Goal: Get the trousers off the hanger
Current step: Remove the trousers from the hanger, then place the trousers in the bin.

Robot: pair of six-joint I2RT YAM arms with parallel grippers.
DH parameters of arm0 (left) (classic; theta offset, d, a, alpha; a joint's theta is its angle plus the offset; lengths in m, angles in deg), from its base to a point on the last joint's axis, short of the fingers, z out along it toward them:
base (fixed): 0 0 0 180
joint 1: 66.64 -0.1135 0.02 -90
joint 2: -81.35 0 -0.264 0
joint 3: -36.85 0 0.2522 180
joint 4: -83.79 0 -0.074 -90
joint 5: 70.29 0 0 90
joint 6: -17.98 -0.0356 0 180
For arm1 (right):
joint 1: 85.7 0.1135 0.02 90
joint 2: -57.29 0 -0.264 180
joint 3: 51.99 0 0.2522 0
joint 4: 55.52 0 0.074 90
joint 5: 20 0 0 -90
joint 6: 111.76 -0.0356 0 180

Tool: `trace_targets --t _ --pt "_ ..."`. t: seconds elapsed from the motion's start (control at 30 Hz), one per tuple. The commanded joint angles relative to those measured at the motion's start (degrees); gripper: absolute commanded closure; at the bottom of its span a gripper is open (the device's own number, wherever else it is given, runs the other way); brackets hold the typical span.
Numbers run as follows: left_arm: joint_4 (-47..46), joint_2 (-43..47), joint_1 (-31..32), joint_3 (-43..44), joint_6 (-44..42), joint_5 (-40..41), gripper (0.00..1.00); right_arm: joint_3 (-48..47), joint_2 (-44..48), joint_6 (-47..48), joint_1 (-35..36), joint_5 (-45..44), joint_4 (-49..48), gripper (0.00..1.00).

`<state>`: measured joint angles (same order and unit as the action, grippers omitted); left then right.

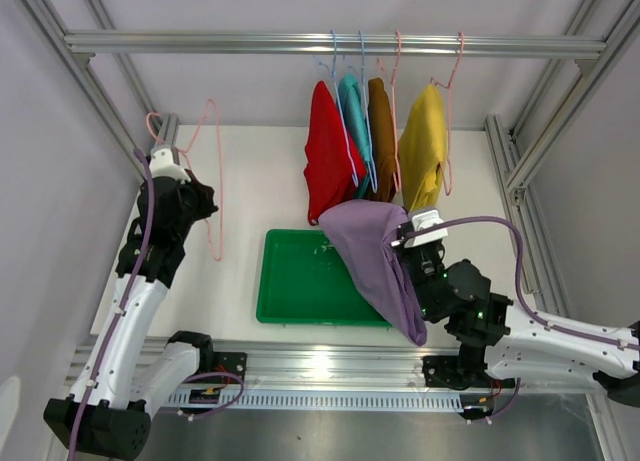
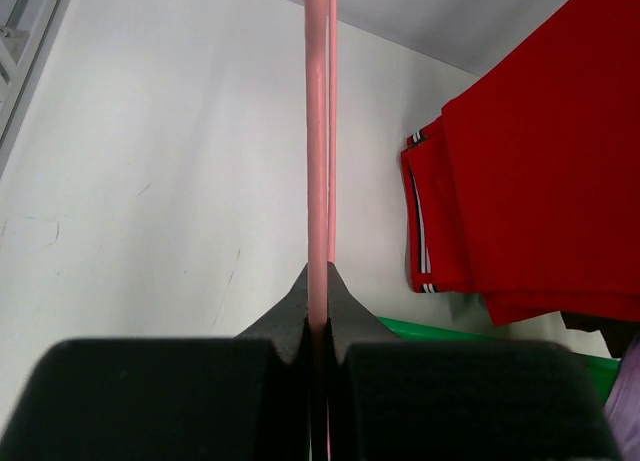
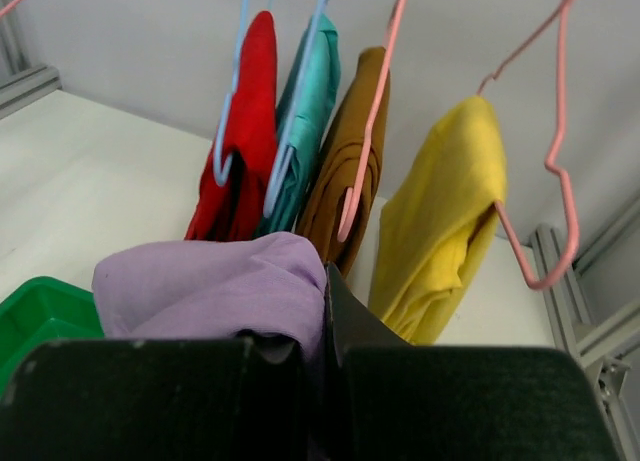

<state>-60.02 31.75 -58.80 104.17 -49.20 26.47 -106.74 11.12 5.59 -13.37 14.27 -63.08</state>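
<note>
My right gripper (image 1: pixel 401 243) (image 3: pixel 322 281) is shut on the lilac trousers (image 1: pixel 375 256) (image 3: pixel 210 286), which droop off any hanger above the right end of the green tray (image 1: pixel 300 281). At the left, my left gripper (image 1: pixel 205 203) (image 2: pixel 319 276) is shut on the wire of a bare pink hanger (image 1: pixel 212 171) (image 2: pixel 318 131). Red trousers (image 1: pixel 328 166) (image 3: pixel 255 101), teal trousers (image 1: pixel 352 106) (image 3: pixel 315 91), brown trousers (image 1: pixel 381 141) (image 3: pixel 350 151) and yellow trousers (image 1: pixel 424 146) (image 3: pixel 445 211) each hang on a wire hanger from the rail (image 1: pixel 250 44).
Aluminium frame posts (image 1: pixel 530 151) stand along both sides of the white table. The hanging row sits just behind the tray's far right corner. The red trousers (image 2: pixel 540 181) fill the right of the left wrist view.
</note>
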Motion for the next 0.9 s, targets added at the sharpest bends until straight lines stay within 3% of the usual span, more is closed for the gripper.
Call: trace_targets --t 0.0,0.4,0.6,0.87 --pt "-1.4 -0.2 0.5 1.0 -1.3 -1.1 1.0 0.6 4.1 -4.9 -0.2 -3.6 -1.4 1.0" --pt "-1.2 -0.8 1.9 1.4 -1.6 -1.2 1.0 2.5 11.5 -2.7 -0.3 -14.5 0.6 1.0" --pt "-1.2 -0.8 2.7 1.5 -1.6 -1.5 1.0 2.1 16.2 -2.7 -0.3 -15.9 3.0 1.0" --pt "-1.0 -0.8 3.7 1.6 -1.6 -2.1 0.99 1.4 8.3 -7.9 -0.4 -12.1 5.4 1.0"
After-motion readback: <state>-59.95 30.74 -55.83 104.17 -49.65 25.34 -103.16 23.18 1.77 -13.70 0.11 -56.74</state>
